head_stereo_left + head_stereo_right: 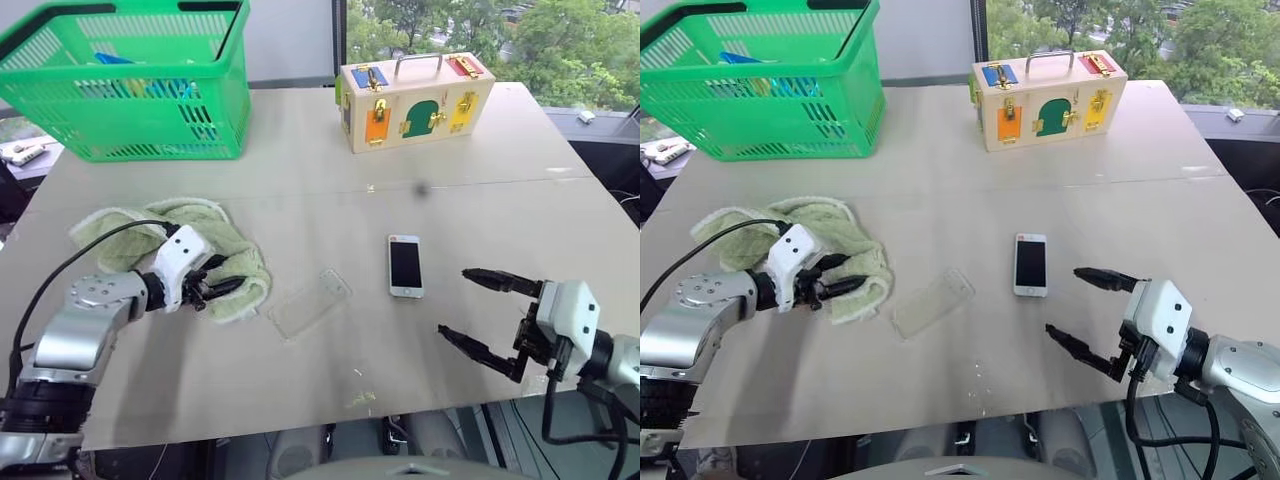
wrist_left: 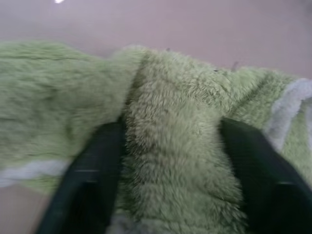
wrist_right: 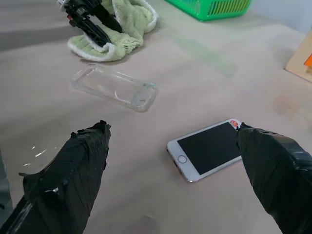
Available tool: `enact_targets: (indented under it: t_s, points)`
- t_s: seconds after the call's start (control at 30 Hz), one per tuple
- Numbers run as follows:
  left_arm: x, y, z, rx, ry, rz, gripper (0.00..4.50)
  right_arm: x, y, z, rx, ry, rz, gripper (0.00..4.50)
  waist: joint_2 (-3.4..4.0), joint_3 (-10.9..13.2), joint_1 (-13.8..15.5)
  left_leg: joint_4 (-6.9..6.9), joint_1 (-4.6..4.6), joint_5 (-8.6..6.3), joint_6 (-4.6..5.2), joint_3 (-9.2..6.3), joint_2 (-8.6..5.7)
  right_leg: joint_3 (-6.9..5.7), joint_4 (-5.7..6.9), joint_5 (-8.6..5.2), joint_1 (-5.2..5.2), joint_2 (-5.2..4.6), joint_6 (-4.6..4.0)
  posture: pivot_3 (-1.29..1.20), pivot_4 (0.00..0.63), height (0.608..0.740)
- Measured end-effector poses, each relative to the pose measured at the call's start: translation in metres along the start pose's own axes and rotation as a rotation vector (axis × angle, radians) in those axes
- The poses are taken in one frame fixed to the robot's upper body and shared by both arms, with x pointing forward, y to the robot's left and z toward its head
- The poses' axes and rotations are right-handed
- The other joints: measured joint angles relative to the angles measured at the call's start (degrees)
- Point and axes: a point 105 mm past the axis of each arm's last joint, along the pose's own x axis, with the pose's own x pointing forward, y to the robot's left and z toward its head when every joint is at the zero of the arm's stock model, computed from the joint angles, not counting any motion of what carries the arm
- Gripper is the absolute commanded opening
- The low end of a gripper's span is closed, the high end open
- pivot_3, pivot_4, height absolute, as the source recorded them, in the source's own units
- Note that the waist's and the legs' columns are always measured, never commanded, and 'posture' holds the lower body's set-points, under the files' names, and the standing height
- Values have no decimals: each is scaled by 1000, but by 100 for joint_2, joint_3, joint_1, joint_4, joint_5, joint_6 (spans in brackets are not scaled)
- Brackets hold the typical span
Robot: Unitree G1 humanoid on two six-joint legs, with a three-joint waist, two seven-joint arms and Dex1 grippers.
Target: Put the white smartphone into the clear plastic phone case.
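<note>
The white smartphone (image 1: 405,266), a small flat rectangle with a black screen and white frame, lies face up on the beige tabletop (image 1: 330,160), right of centre and toward the near edge; its long axis runs near edge to far edge, home button at the near end. The clear plastic phone case (image 1: 309,302), a thin transparent shell with rounded corners, lies just left of the phone and apart from it, open side up, its long axis diagonal, the far end swung toward the phone. The left gripper (image 1: 222,285) lies low on a crumpled pale green towel (image 1: 236,262) beside the case's left end; in the left wrist view its two black fingers (image 2: 92,175) straddle a fold of the towel pile, partly parted, and whether they pinch it cannot be told. The right gripper (image 1: 478,315) hovers near the near right edge, fingers spread wide, holding nothing, pointing toward the phone. A green plastic basket (image 1: 140,130) stands at the far left corner; a wooden latch box (image 1: 415,100) with coloured doors stands at the far edge.
</note>
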Motion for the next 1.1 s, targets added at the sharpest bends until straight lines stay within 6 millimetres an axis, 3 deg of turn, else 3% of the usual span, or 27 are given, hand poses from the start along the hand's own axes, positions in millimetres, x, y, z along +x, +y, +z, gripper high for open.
enact_targets:
  t_s: [0.07, 0.1, 0.2, 0.27, 0.37, 0.43, 0.53, 0.63, 0.77, 0.87, 1.1]
  points:
    - [1, 14, -2, -30, -18, 66, 283, 0, 0, 0, 1, 0, 1, 4500, 1, -1, -5, 0, 3, 1, 0, -2, 5, -4, 6, 0, 1, 4, 0, 0, 150, 740]
    - [0, 25, -3, -60, -31, 117, 79, 0, 0, -1, 3, 2, 1, 4500, 1, -1, -4, 0, 5, 1, 0, -4, 6, -6, 9, 0, 2, 5, 0, 0, 150, 740]
    - [-19, 74, -12, -173, -46, 356, 79, -1, 1, -1, 6, 5, 6, 4500, -9, -2, -22, 2, 3, 2, -1, -4, 18, -8, 8, 1, 0, 20, 1, 0, 150, 740]
    - [-30, 90, -11, -205, -65, 436, 79, 0, 1, 0, 2, 1, 11, 4500, -9, -2, -17, 1, -2, 1, -1, -1, 14, -8, 4, 5, 0, 16, 8, 0, 150, 740]
    - [-37, 98, -12, -278, -83, 473, 946, 2, -2, 4, -20, -15, 15, 4500, -13, -3, -14, 1, -12, 0, 0, 2, 6, -9, -9, 13, 0, 9, 24, 0, 150, 740]
    - [-39, 96, -12, -335, -112, 461, 1836, 2, -3, 4, -22, -16, 17, 4500, -19, -3, -15, 2, -14, -1, 1, 2, 1, -9, -11, 13, 0, 2, 25, 0, 150, 740]
    - [-41, 78, 4, -418, -238, 343, 3311, 2, -4, 3, -17, -13, 19, 4500, -24, -1, -10, 2, -15, -1, 1, 1, 0, -10, -12, 13, 0, -6, 25, 0, 150, 740]
    - [-47, 51, 30, -478, -359, 145, 4469, 3, -4, 3, -19, -16, 33, 4500, -26, 0, -17, 3, -10, 0, 1, -3, 3, -12, -3, 13, 1, -5, 23, 0, 150, 740]
    - [-51, -1, 49, -449, -328, -128, 4492, 3, -4, 6, -23, -28, 41, 4500, -21, 1, -38, 3, 0, 0, -1, -2, 5, -7, 4, 0, 1, -3, 2, 0, 150, 740]
    - [-37, -48, 52, -362, -248, -289, 4492, 5, -4, 10, -25, -48, 50, 4500, -6, 3, -8, 3, 5, 0, -1, -3, 2, -5, 5, 0, 7, -4, 1, 0, 150, 740]
    - [-7, -99, 32, -135, -101, -360, 4492, 1, 1, 10, -14, -35, 68, 4500, -5, 3, 1, 3, 0, 0, 0, -3, -1, -3, 1, 0, 5, 0, 0, 0, 150, 740]
